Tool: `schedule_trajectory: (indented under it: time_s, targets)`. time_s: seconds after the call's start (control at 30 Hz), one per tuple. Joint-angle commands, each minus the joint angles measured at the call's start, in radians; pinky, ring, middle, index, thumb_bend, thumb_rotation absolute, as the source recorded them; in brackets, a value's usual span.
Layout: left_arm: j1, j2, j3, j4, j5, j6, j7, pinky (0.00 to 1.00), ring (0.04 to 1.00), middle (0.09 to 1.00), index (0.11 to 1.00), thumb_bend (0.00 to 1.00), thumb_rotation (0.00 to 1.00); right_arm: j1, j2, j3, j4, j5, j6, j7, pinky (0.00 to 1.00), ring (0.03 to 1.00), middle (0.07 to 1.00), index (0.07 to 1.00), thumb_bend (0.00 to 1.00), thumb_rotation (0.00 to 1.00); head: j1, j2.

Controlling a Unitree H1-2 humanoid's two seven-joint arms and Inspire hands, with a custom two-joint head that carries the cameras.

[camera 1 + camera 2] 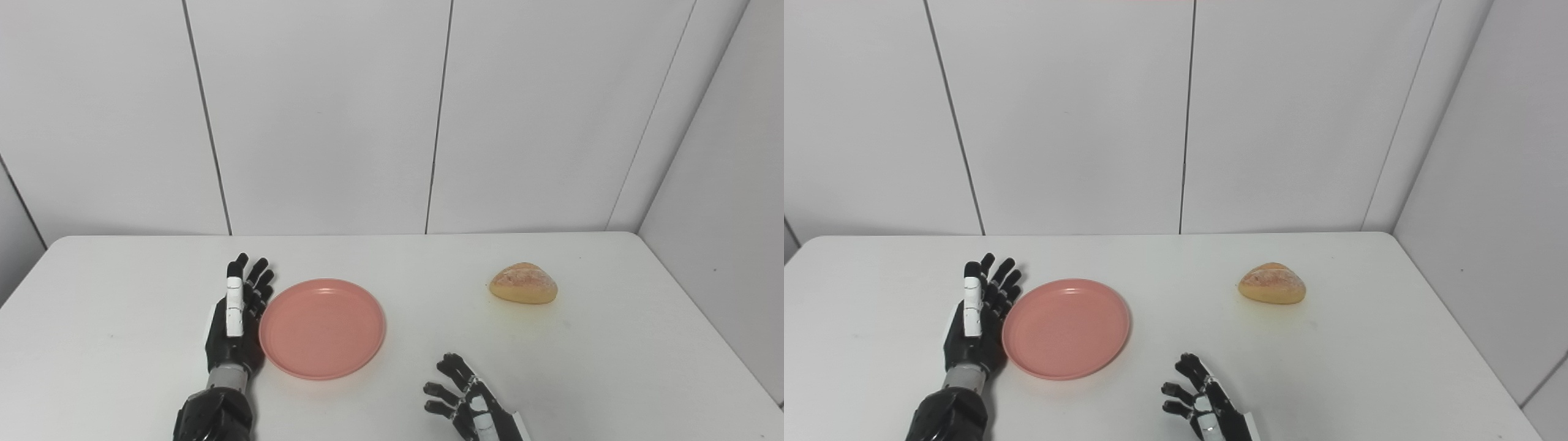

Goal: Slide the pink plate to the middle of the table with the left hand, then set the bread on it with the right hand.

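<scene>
The left hand lies flat with fingers straight and apart, holding nothing, its side against the left rim of the pink plate. The right hand hovers at the near edge, fingers spread and empty, with bare white surface around it. The bread sits well apart to the right, clear of the surface's edges, under plain white wall panels.

Flat white table with rounded far corners filled lower half of view, surface matte and plain. Few faint small specks showed on tabletop. Behind table stood back wall of smooth white panels, divided by thin dark vertical seams, some leaning slightly. Similar white side wall panel ran along right edge of table, meeting back wall at far right corner. Narrow strip of another panel showed at far left.
</scene>
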Motion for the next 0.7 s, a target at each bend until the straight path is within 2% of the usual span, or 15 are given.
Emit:
schedule_trajectory:
  time_s: [0.0, 0.13, 0.23, 0.43, 0.57, 0.67]
  targets:
    - [0.027, -0.019, -0.007, 0.026, 0.004, 0.039, 0.004, 0.98, 0.94, 0.925, 0.994, 0.9, 0.81, 0.004, -0.017, 0.001, -0.024, -0.041, -0.003, -0.004, 0.74, 0.778, 0.873, 0.861, 0.86, 0.91, -0.003, 0.0]
    - [0.026, -0.014, -0.004, 0.038, 0.005, 0.035, 0.005, 0.97, 0.939, 0.917, 0.987, 0.9, 0.82, -0.004, -0.03, 0.005, -0.077, -0.172, 0.004, -0.042, 0.74, 0.781, 0.869, 0.858, 0.8, 0.94, -0.015, -0.009]
    - [0.022, -0.008, -0.001, 0.059, 0.001, 0.025, -0.005, 0.98, 0.944, 0.919, 0.989, 0.9, 0.82, -0.014, -0.03, -0.004, -0.113, -0.248, -0.002, -0.075, 0.72, 0.774, 0.833, 0.841, 0.75, 0.96, -0.02, -0.014]
    - [0.019, -0.003, 0.005, 0.088, -0.002, 0.005, -0.024, 0.98, 0.946, 0.913, 0.991, 0.89, 0.82, -0.042, -0.054, -0.016, -0.173, -0.377, 0.01, -0.102, 0.69, 0.753, 0.804, 0.836, 0.74, 0.95, -0.029, -0.026]
    - [0.019, 0.002, 0.003, 0.105, 0.004, -0.01, -0.04, 0.97, 0.941, 0.913, 1.0, 0.89, 0.82, -0.086, -0.129, 0.007, -0.251, -0.584, 0.123, -0.04, 0.66, 0.745, 0.818, 0.83, 0.78, 0.98, -0.034, -0.025]
    - [0.018, 0.001, 0.004, 0.111, 0.006, -0.016, -0.043, 0.98, 0.942, 0.91, 1.0, 0.89, 0.83, -0.127, -0.185, 0.034, -0.293, -0.738, 0.187, 0.019, 0.64, 0.745, 0.814, 0.817, 0.79, 0.95, -0.036, -0.03]
